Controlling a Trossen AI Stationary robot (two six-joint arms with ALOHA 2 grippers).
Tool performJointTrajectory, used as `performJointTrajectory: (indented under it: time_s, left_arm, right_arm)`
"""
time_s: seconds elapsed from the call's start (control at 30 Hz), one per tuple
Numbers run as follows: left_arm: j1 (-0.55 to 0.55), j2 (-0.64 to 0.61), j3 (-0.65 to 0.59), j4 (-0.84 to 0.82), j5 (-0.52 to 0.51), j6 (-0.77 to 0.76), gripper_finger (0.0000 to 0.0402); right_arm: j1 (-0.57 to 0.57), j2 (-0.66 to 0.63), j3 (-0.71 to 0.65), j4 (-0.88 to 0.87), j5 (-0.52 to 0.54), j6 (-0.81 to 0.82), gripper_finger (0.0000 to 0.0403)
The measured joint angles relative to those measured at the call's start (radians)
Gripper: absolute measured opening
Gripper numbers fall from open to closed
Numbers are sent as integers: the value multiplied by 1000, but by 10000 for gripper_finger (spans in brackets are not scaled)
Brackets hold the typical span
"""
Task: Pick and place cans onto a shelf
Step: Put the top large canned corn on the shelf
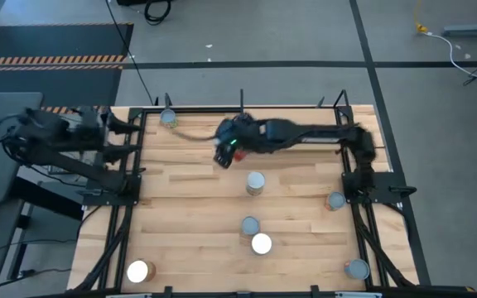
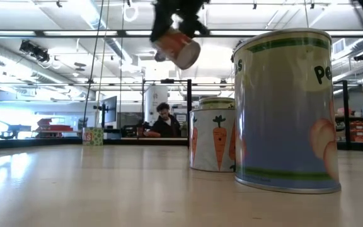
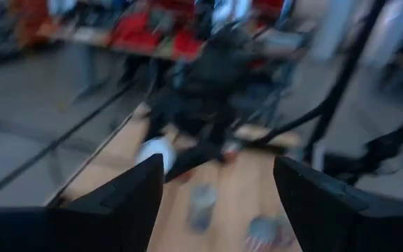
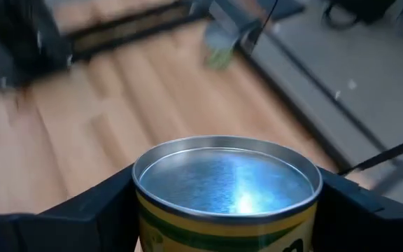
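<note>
My right gripper [image 1: 224, 151] reaches from the table's right side over its far middle and is shut on a can [image 2: 177, 48] with an orange-red side and a silver top [image 4: 226, 178], high above the wood. My left gripper [image 3: 219, 203] is open and empty, drawn back at the table's far left [image 1: 127, 136]. Several other cans stand upright on their bases: one at the far left [image 1: 169, 118], one in the middle [image 1: 256, 183], two nearer [image 1: 250, 225] [image 1: 261, 243]. There is no shelf on the tabletop. My right gripper pinches the can's side wall [image 4: 140, 210] between its two fingers [image 4: 96, 210], one on each side, just below the top rim. The fingers come slanting down from the table's right. The can is lifted clear and hangs tilted below the gripper.
More cans stand at the right edge [image 1: 335, 200], the near right [image 1: 356, 268] and the near left corner [image 1: 138, 271]. Black frame bars [image 1: 131, 178] run along the left and right sides, with thin posts [image 1: 241, 98] at the far edge. A person [image 2: 164, 120] sits far behind the table.
</note>
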Motion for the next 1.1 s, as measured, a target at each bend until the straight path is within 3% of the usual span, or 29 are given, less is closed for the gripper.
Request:
performJointTrajectory:
  time_s: [0.2,0.37,0.5,0.63,0.73,0.87,1.1]
  left_arm:
    - [1,-12,-21,128,24,45,275]
    - [2,23,-63,153,-146,28,270]
    - [2,93,-68,202,-249,25,256]
    - [29,182,-68,295,-323,69,243]
    - [92,248,-69,375,-323,90,236]
    - [190,286,-70,431,-261,62,229]
    - [351,285,-70,358,-124,-16,229]
  right_arm:
    - [-105,-308,-493,494,-12,-82,315]
    - [-232,-506,-858,908,-101,-108,315]
    - [-347,-578,-1038,1084,-193,-115,315]
    - [-442,-555,-1119,1137,-241,-211,323]
    - [-480,-480,-1154,1313,-252,-233,325]
    - [-510,-333,-1191,1634,-262,-303,319]
    - [-555,-133,-1192,1898,-242,-258,322]
